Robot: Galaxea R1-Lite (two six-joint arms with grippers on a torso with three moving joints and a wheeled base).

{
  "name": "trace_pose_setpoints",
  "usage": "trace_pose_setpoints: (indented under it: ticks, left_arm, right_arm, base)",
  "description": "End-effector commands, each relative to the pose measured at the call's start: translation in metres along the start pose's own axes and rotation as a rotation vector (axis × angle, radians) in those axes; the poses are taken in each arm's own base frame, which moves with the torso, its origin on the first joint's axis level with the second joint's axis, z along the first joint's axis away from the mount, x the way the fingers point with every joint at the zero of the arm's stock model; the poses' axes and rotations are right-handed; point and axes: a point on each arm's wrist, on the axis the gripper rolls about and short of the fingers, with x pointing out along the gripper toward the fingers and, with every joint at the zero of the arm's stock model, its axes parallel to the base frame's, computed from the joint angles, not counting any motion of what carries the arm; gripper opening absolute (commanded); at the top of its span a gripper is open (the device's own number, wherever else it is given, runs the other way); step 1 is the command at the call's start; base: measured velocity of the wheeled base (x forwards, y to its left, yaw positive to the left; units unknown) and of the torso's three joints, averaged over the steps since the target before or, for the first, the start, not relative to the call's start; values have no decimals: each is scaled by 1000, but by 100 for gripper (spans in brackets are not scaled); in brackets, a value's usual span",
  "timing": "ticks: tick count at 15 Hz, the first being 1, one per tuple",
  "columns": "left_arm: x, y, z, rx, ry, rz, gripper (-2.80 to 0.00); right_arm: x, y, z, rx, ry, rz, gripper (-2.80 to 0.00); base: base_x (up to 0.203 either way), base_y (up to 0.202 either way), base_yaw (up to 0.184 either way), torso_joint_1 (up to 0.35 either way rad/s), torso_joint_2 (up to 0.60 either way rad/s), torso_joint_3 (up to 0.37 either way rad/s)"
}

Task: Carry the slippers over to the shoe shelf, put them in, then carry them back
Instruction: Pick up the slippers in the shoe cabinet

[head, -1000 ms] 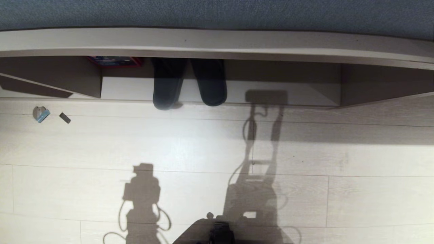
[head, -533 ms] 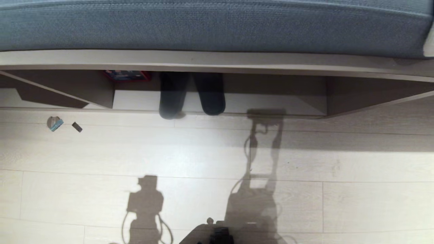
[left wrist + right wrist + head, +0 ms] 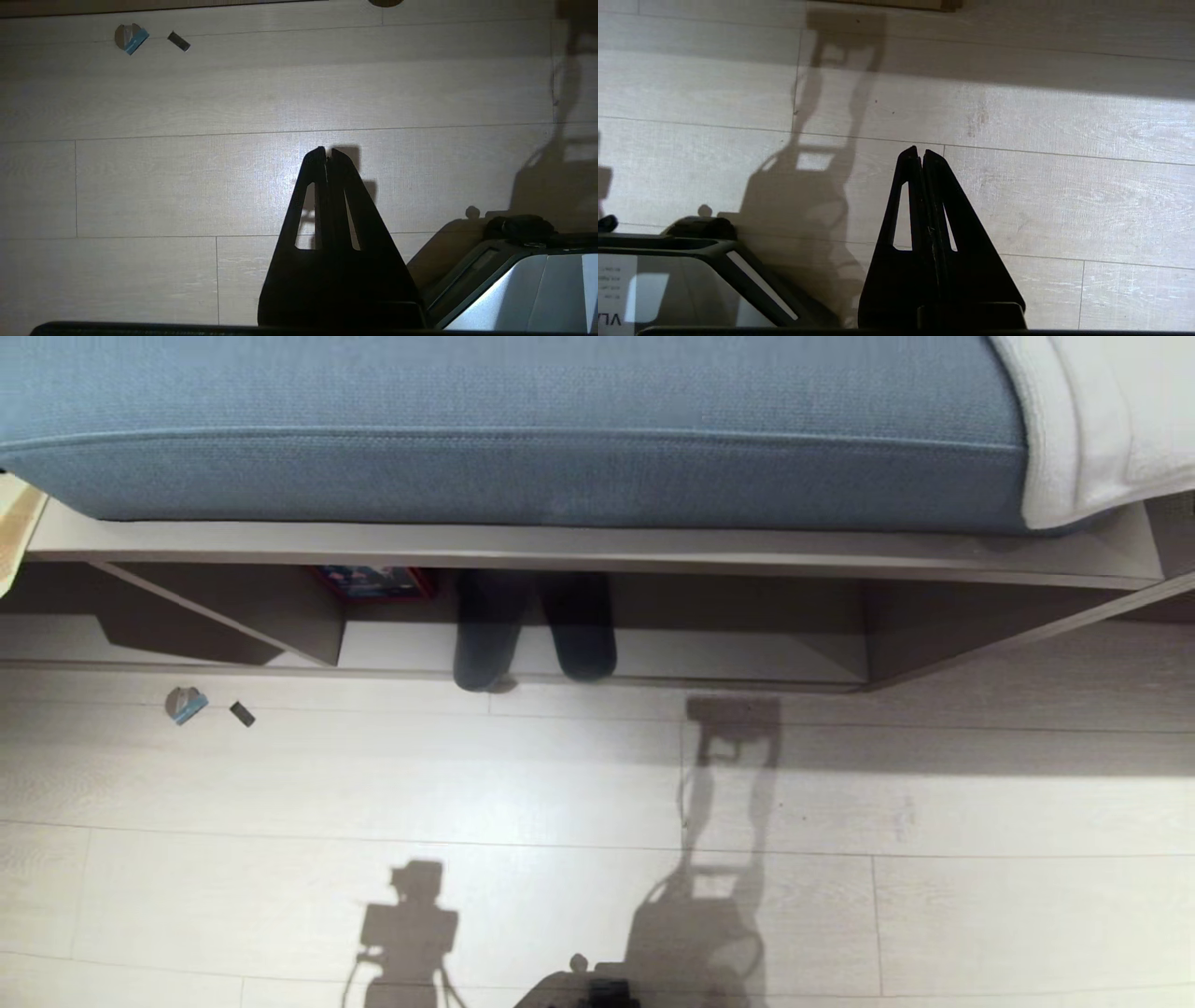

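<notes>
Looking down from the head view, two slippers [image 3: 532, 633] sit side by side in the shoe shelf [image 3: 709, 653], toes poking out toward the floor [image 3: 560, 784], under the bench board with one blue cushion [image 3: 513, 429] on top. One red box [image 3: 373, 581] is tucked in the shelf just beside the left slipper. Two small scraps [image 3: 210, 707] lie on the floor off to the left. Neither gripper shows here, only two shadows on the planks.

Left wrist view: left gripper [image 3: 328, 156] hangs over bare floor, fingers pressed together, holding nothing. Both scraps are well ahead of its tips and off to one side; just the tip of one slipper is in this shot.

Right wrist view: right gripper [image 3: 920, 155] is same deal, pinched tight and empty over the planks, one robot shadow stretching out beside it.
</notes>
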Motion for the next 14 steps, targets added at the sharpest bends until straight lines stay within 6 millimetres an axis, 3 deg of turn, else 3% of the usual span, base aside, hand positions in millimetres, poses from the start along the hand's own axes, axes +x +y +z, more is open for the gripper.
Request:
trace_pose_setpoints:
  ticks: [1,14]
  left_arm:
    - [0,0,-1,-1,5,2,-280]
    - [1,0,-1,-45,-4,22,-280]
  right_arm:
    - [0,0,0,-9,1,2,-280]
    - [0,0,0,-34,1,5,-280]
  base:
    - [0,0,0,4,6,210]
    - [0,0,0,2,2,203]
